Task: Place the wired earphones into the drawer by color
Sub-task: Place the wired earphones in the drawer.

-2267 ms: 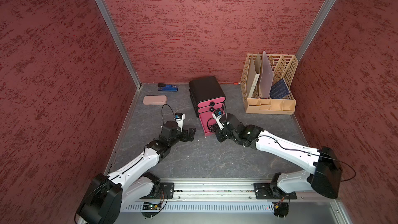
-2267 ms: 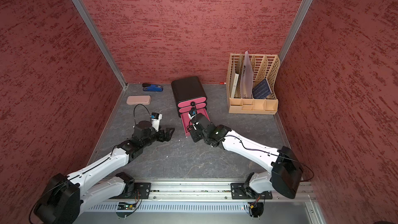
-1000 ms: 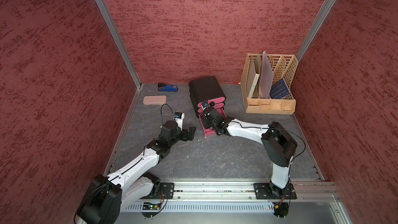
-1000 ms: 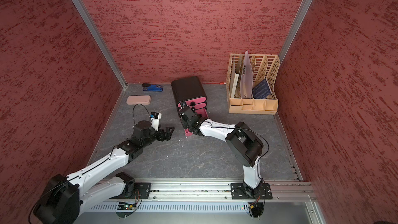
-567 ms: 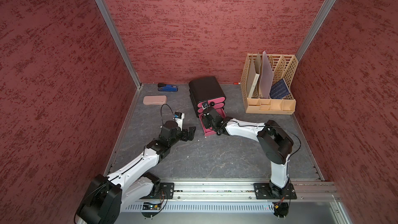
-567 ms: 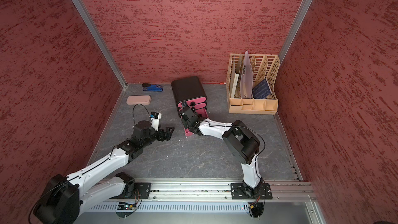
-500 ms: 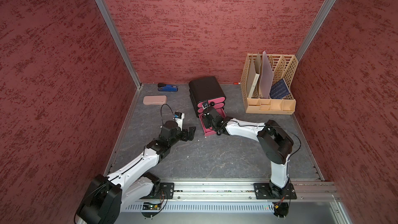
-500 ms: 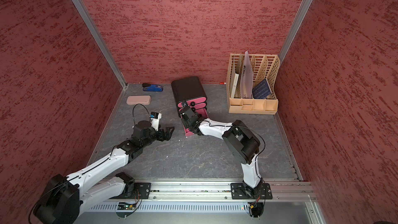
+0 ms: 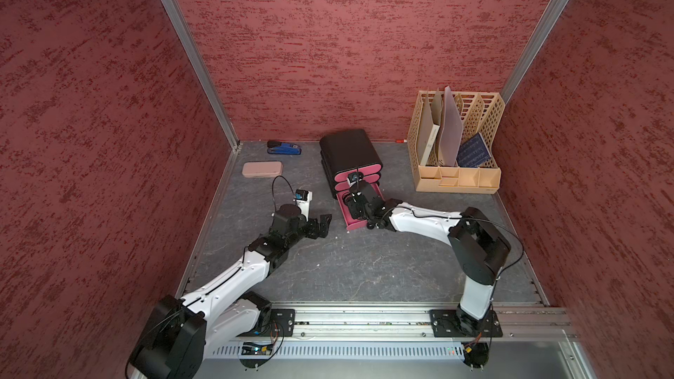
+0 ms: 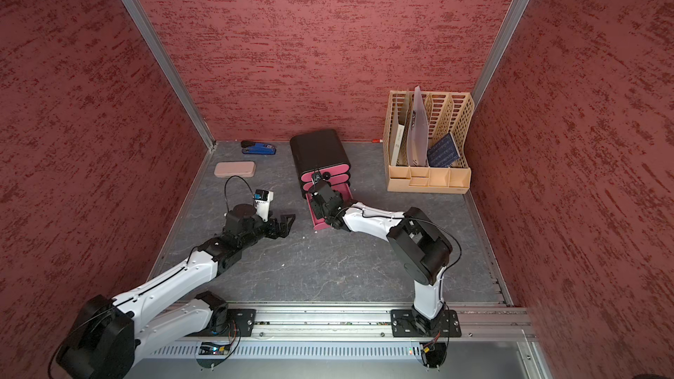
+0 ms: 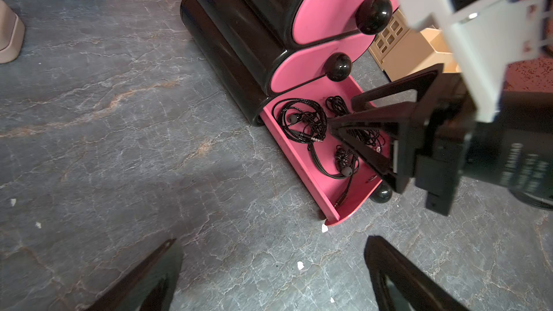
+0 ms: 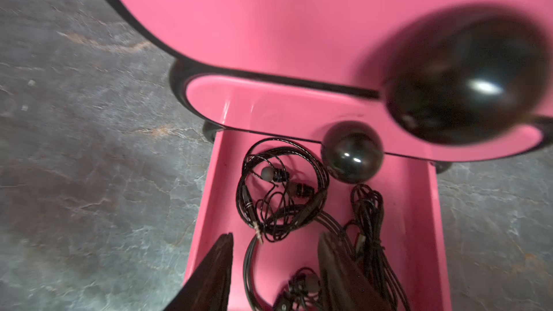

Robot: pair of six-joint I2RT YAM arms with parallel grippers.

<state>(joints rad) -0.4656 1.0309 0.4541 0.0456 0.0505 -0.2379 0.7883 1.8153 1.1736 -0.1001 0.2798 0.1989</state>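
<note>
1. Right gripper [image 12: 275,243] is now seen with jaws parted, where they were closed a few seconds ago; nothing is clamped.
2. Black wired earphones [image 12: 281,192] are seen lying in the pulled-out bottom drawer [image 11: 284,145], at the centre of both top views.
3. Left gripper [image 9: 321,226] is kept wide open and unmoved, left of centre.

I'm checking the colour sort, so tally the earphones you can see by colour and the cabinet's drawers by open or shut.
Black wired earphones: 3, all in the open bottom drawer
Red wired earphones: 0 in view
White wired earphones: 0 in view
Total earphones: 3
Open drawers: 1
Shut drawers: 2, the top drawer and middle drawer
Total drawers: 3
</note>
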